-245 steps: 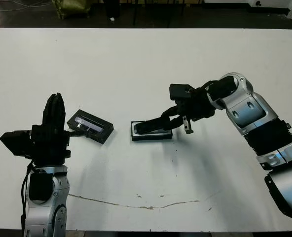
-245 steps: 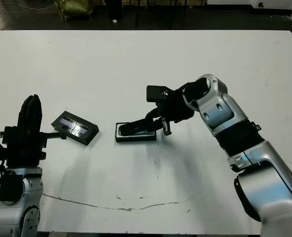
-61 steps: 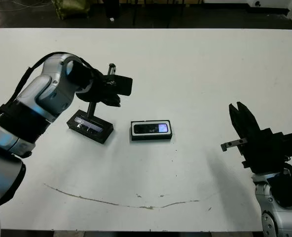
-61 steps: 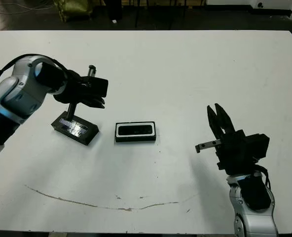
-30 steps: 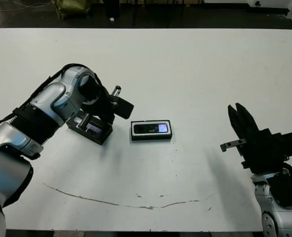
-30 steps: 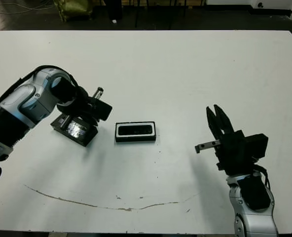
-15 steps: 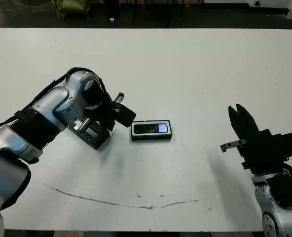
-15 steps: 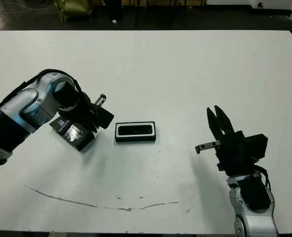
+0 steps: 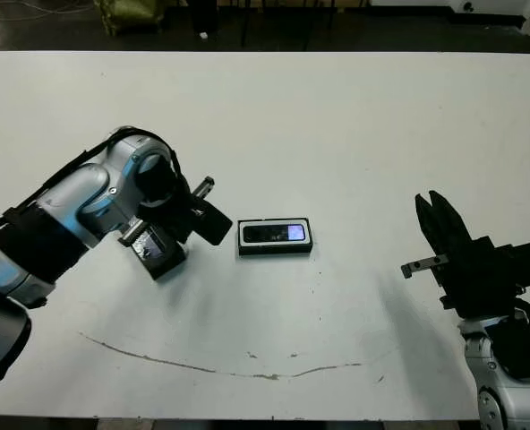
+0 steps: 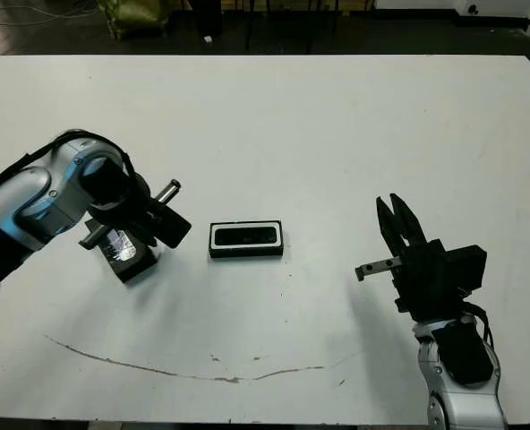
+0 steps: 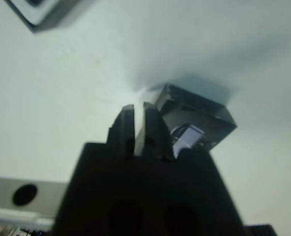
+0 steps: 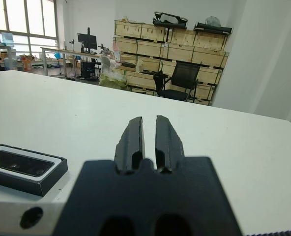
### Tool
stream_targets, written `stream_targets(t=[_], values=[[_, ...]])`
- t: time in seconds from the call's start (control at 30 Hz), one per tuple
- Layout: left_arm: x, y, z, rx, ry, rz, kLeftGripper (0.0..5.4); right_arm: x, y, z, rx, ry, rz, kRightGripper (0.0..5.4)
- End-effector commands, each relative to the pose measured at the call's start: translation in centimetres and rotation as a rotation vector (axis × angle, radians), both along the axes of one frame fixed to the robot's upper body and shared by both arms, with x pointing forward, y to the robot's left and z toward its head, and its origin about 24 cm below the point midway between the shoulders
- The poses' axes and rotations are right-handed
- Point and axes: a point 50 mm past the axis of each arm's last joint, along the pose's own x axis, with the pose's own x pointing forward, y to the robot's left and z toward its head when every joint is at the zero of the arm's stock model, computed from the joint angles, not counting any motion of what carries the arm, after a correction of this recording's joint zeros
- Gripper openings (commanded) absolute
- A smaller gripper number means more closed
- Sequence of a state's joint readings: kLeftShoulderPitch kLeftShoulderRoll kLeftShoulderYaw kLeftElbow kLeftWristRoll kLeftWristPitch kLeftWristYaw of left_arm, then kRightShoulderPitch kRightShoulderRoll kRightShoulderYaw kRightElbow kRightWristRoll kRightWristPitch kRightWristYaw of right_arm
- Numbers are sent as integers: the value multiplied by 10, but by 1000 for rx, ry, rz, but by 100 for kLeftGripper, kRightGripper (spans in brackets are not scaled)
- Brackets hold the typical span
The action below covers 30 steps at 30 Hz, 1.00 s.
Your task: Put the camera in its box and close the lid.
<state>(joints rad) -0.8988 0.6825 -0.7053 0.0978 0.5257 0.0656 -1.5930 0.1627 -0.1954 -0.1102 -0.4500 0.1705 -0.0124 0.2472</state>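
Observation:
The camera [image 9: 274, 233], a slim black bar with a bluish screen, lies inside the white-lined box [image 9: 275, 250] at mid-table. The lid [image 9: 155, 251] sits left of the box, turned end-on and partly hidden under my left wrist. In the left wrist view my left gripper [image 11: 135, 109] is shut, and the lid [image 11: 197, 123] lies just beside its fingers, not between them. My right gripper [image 9: 428, 199] points level over the table, shut, at the right, well clear of the box [image 12: 25, 167].
A thin brown crack line [image 9: 211, 367] runs across the white table [image 9: 337, 116] near its front edge. Dark floor and chair legs lie beyond the far edge. The right wrist view shows a room with crates and an office chair [image 12: 182, 81].
My left arm has swung lower and leftward. The lid has turned and slid a little left and nearer with it. The box and camera have stayed put; my right arm has risen and moved off to the right.

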Motion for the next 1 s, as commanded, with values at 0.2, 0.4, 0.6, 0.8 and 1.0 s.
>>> stream_targets(t=[0.2, 0.4, 0.6, 0.8, 1.0], values=[[-11, 15, -7, 63, 58, 4, 0, -2, -2, -6, -5, 42, -15, 2], [-17, 21, -11, 63, 86, 22, 0, -2, -2, -6, -6, 41, -13, 2], [-21, 24, -13, 64, 103, 32, 0, -2, -3, -6, -9, 44, -16, 2], [-27, 26, -15, 80, 115, 20, 0, -1, -2, -7, 1, 35, 0, 2], [-30, 32, -19, 106, 135, 23, 0, -2, -1, -6, -9, 50, -13, 2]])
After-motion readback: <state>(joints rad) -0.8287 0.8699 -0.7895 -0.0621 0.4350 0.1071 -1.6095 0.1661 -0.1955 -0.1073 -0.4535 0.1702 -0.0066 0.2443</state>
